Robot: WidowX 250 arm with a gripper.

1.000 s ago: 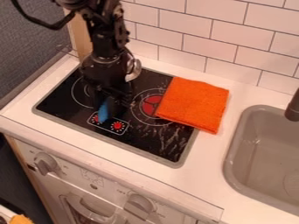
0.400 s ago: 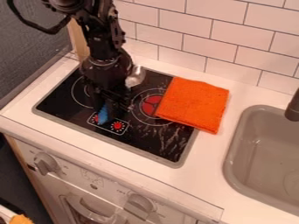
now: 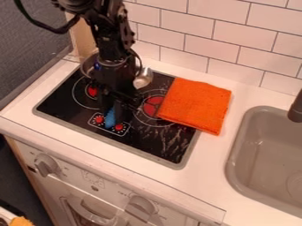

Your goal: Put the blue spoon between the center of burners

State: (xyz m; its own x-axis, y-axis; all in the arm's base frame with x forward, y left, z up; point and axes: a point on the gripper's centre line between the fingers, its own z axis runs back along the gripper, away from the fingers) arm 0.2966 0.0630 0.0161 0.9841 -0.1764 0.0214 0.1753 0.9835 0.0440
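The gripper (image 3: 115, 106) hangs low over the front middle of the black stovetop (image 3: 162, 143), between the left burner (image 3: 92, 91) and the right burner (image 3: 152, 106). It is shut on the blue spoon (image 3: 110, 119), whose blue part points down between the fingers, over the red-marked control panel. To the right of the gripper's upper body shows a shiny metal bowl end (image 3: 143, 78). Whether it joins the blue part is hidden behind the gripper. I cannot tell if the spoon touches the stovetop.
A folded orange cloth (image 3: 196, 105) covers the stovetop's right edge and part of the right burner. Further right is the grey sink (image 3: 268, 163) with a dark faucet (image 3: 296, 108). A tiled wall (image 3: 230, 39) rises behind the counter.
My gripper has shifted slightly right, with the blue spoon in it. The metal bowl end has moved right and toward the front too. More of the left burner's red centre shows.
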